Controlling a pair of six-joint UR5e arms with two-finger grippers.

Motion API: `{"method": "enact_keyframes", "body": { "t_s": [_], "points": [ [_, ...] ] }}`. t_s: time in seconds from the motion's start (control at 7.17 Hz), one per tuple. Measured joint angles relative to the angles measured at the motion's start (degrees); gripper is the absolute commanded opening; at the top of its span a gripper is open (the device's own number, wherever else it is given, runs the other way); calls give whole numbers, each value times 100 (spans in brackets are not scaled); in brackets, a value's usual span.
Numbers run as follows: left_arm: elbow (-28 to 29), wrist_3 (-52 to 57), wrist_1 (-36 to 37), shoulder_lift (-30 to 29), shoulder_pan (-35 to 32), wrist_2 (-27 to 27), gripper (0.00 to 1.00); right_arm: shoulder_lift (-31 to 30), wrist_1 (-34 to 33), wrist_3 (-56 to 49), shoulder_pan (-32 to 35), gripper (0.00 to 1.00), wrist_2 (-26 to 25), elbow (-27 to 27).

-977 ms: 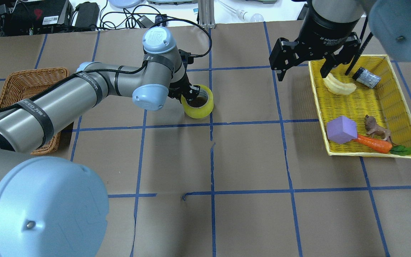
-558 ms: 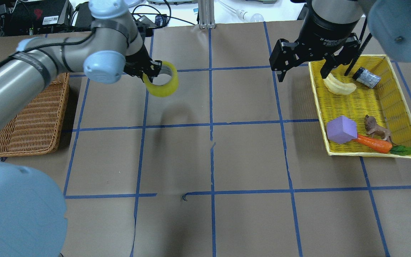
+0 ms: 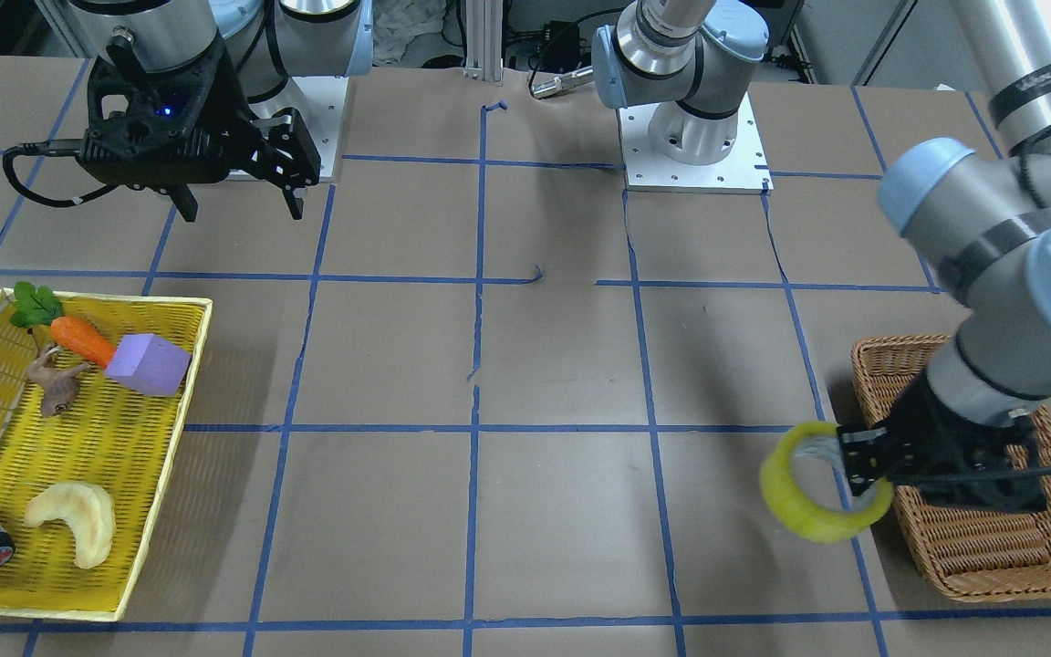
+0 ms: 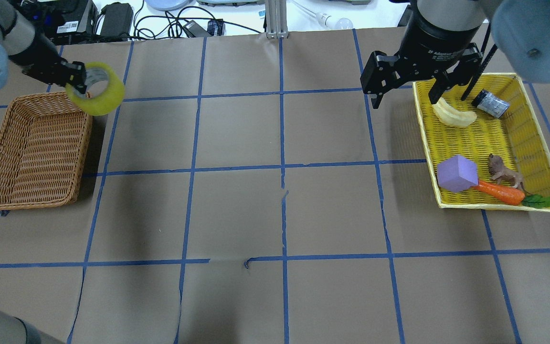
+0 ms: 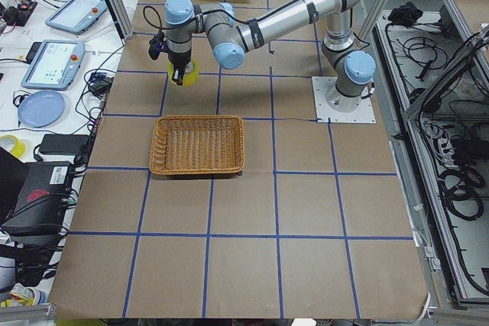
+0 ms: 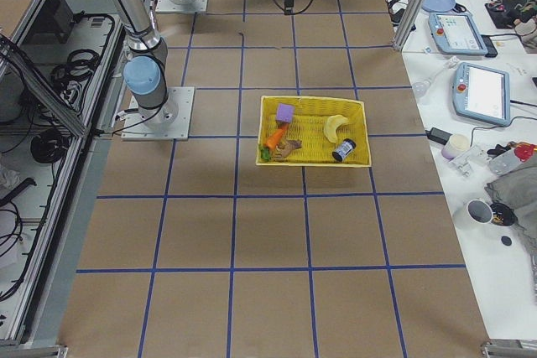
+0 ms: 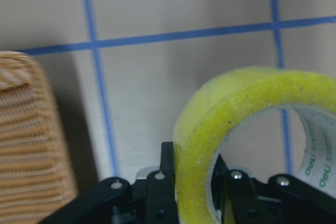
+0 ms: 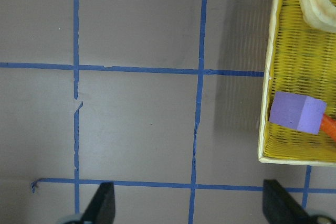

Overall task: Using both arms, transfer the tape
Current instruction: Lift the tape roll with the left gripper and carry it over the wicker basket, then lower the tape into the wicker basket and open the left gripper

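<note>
The tape [image 4: 105, 98], a yellow ring with a pale core, hangs in the air in my left gripper [image 4: 77, 81], which is shut on its wall. It is just outside the far corner of the wicker basket [image 4: 36, 148], on the side toward the table's middle. The front view shows the tape [image 3: 790, 506] and left gripper [image 3: 863, 456] at the basket's [image 3: 991, 547] edge. The left wrist view shows the tape [image 7: 236, 108] between the jaws, with the basket [image 7: 26, 145] beside it. My right gripper [image 4: 405, 95] is open and empty, high beside the yellow tray [image 4: 428, 143].
The yellow tray holds a banana [image 4: 454, 116], a purple block [image 4: 456, 173], a carrot [image 4: 499, 191], a toy animal [image 4: 504, 174] and a silver-black cylinder [image 4: 491, 103]. Cables and devices lie past the table's far edge.
My left arm lifted the tape off the table near the middle and carried it left to the basket's far corner. The right arm has not moved.
</note>
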Motion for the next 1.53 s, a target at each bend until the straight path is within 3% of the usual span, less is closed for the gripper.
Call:
{"method": "enact_keyframes", "body": {
  "t_s": [0.42,0.98,1.12,1.26,1.53],
  "points": [
    [-288,1470,50,-28,1126,-48,0,6,-12,-2,5,100,9,-20],
    [-1267,1883,1429,-481,1655,-30,0,-7,-3,-2,9,100,9,-31],
    [-1343,1932,1606,-636,1729,-30,46,-11,11,-2,8,100,8,-32],
    [-1352,1989,1680,-748,1788,-48,99,-16,29,-2,9,100,7,-36],
    [-1282,2031,1724,-786,1807,-94,100,-20,53,-2,9,100,7,-42]
  ]
}}
